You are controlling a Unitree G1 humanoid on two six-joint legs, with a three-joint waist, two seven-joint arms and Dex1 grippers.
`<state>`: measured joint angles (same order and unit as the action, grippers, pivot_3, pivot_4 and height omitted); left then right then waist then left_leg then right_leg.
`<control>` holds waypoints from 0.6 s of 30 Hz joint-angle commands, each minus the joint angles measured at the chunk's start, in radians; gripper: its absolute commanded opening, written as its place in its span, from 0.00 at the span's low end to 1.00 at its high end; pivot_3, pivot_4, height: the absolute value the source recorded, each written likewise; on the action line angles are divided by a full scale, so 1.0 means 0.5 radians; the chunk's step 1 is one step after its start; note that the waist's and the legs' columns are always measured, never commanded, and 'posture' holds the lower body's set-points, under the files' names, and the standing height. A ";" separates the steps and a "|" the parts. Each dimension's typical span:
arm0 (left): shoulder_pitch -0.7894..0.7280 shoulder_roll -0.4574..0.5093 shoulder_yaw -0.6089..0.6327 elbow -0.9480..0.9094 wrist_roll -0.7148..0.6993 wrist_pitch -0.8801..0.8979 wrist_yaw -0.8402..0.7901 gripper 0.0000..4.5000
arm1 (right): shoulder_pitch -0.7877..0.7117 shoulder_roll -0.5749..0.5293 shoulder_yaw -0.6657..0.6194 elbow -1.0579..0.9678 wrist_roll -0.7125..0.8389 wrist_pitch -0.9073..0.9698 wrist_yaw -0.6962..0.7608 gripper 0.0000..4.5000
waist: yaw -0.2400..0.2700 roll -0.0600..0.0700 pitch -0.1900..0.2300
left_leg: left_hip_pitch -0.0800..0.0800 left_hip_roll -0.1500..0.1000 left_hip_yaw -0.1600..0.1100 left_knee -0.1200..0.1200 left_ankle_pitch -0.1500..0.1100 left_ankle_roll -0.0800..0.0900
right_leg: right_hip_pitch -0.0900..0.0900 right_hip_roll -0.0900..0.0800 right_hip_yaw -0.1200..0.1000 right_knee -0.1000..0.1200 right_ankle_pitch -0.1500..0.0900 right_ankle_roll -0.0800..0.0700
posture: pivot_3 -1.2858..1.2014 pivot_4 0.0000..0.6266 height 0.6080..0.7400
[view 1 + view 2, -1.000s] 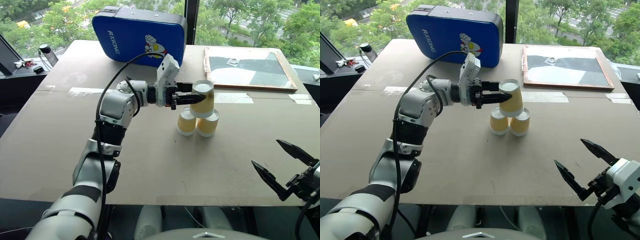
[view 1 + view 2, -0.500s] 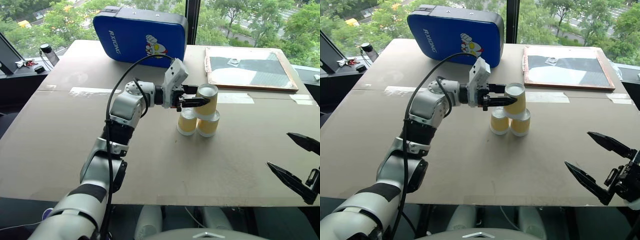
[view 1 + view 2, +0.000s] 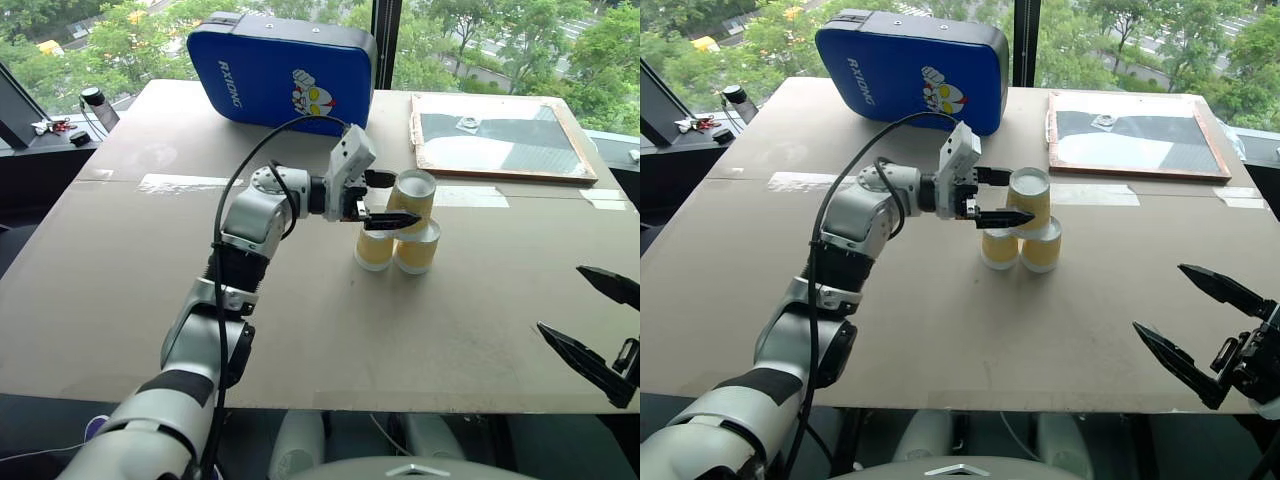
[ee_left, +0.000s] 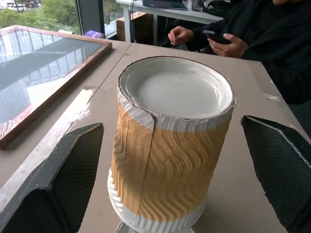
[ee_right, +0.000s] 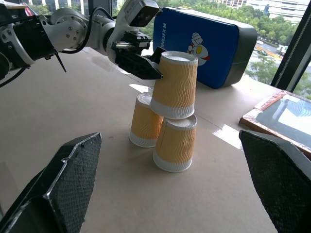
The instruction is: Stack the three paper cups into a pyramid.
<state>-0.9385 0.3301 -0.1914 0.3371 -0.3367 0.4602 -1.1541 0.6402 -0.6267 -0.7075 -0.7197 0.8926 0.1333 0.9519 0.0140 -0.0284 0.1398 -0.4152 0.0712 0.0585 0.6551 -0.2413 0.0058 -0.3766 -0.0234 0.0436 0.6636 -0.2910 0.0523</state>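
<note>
Behind pyramid (image 3: 400,225): blue case (image 3: 280,70), framed board (image 3: 497,135)

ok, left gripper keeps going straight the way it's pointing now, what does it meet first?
Most likely the top cup of the pyramid: it stands between the open fingers of the left gripper, dead ahead in the left wrist view. A push would probably knock it off the two base cups.

The pyramid (image 3: 404,225) of paper cups stands mid-table, the left gripper (image 3: 392,200) spread around its top cup (image 3: 412,198) with a gap on each side. Toward the far edge a blue case (image 3: 280,70) and a framed board (image 3: 497,135) block passage. The near half of the table (image 3: 330,330) lies bare, the right gripper (image 3: 592,325) at its near right corner.
</note>
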 commanded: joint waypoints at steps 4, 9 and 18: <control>-0.037 0.114 0.179 -0.286 -0.086 0.122 0.092 0.99 | -0.006 0.008 -0.019 -0.038 -0.012 0.006 -0.014 1.00 | -0.004 0.000 0.000 | 0.000 0.000 0.000 0.000 0.000 0.000 | 0.000 0.000 0.000 0.000 0.000 0.000 | 0.52 0.24 1.00; 0.016 0.228 0.445 -0.540 -0.314 0.396 0.235 0.99 | -0.052 0.033 0.050 -0.006 -0.078 0.015 -0.049 1.00 | -0.003 0.001 0.000 | 0.000 0.001 0.000 0.000 0.000 0.000 | 0.000 0.000 0.000 0.000 0.000 0.000 | 0.52 0.24 1.00; 0.363 0.280 0.781 -0.787 -0.491 0.398 0.511 0.99 | -0.228 0.017 0.163 0.130 -0.139 0.025 -0.050 1.00 | 0.002 0.001 0.000 | 0.001 0.001 0.000 0.001 0.001 -0.001 | 0.000 -0.001 -0.001 0.002 0.000 0.000 | 0.52 0.24 1.00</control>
<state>-0.7701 0.4676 0.1709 -0.0125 -0.5675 0.6848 -0.9231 0.5341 -0.6155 -0.6245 -0.6544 0.8278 0.1497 0.9302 0.0149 -0.0280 0.1397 -0.4144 0.0717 0.0583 0.6554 -0.2410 0.0053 -0.3762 -0.0238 0.0430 0.6643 -0.2910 0.0523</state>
